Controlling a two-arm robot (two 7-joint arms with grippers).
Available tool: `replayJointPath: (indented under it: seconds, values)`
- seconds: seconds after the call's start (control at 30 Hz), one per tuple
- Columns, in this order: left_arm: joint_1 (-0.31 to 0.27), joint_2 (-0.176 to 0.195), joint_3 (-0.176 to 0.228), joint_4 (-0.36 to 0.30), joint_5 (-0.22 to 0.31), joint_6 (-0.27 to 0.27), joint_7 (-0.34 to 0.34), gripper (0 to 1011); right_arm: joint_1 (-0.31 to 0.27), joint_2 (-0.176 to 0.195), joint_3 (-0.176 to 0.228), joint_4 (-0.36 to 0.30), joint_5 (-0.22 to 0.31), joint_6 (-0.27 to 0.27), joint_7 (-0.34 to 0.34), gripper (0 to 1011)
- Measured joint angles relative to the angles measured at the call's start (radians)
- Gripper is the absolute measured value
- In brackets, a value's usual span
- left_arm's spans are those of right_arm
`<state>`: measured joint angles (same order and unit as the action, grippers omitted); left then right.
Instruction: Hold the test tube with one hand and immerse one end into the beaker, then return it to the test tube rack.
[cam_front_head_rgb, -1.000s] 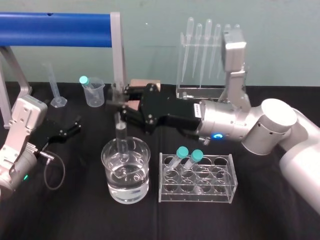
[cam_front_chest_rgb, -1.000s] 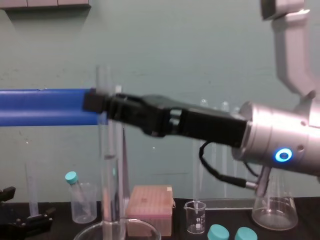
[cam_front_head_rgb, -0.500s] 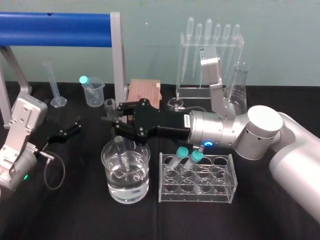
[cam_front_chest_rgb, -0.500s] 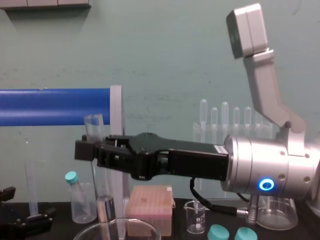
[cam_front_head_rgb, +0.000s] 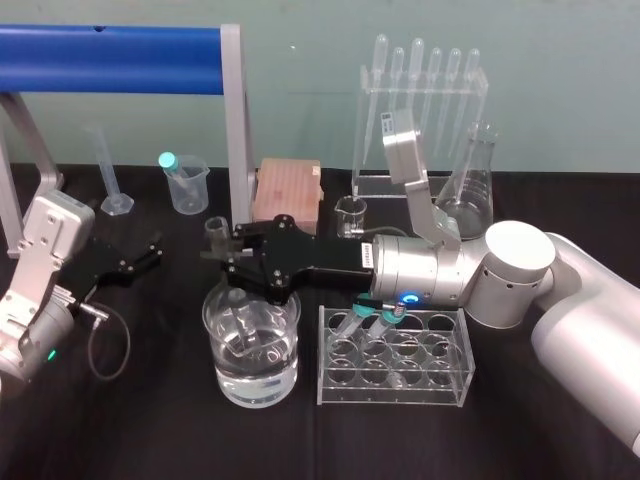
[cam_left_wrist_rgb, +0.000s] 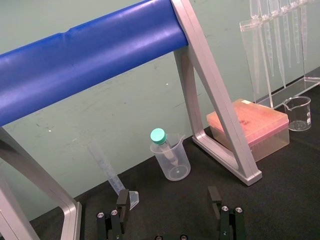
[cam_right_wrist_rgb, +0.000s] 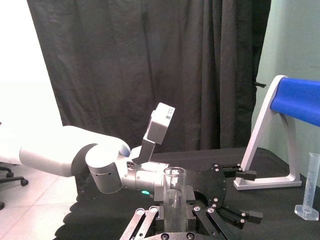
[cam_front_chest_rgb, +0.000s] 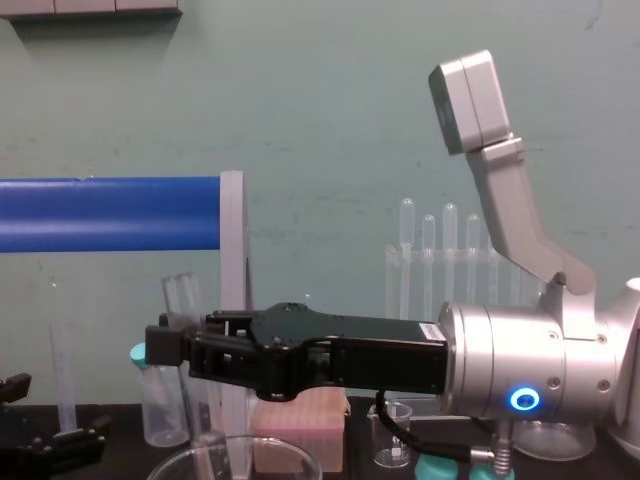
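Glass test tube (cam_front_head_rgb: 220, 236), tilted, sits clamped in right gripper (cam_front_head_rgb: 228, 265); lower end apparently inside beaker (cam_front_head_rgb: 292, 312). Left gripper (cam_front_head_rgb: 148, 252) parked, fingers spread.

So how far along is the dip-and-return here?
Done: the test tube is out of the test tube rack and clamped in the right gripper. In hand: the tube leans into the beaker, its lower end apparently in the water. Left: lift it out and set it in a free rack slot. The left gripper rests open on the table at the left.
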<state>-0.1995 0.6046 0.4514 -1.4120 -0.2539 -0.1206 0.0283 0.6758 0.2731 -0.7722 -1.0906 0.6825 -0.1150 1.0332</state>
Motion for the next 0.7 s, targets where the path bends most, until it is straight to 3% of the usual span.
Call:
replayJointPath:
  seconds: [0.7]
  values:
    - [0.000, 0.000, 0.000, 0.000, 0.000, 0.000, 0.000, 1000, -0.002, 0.002, 0.001, 0.002, -0.004, 0.008, -0.006, 225]
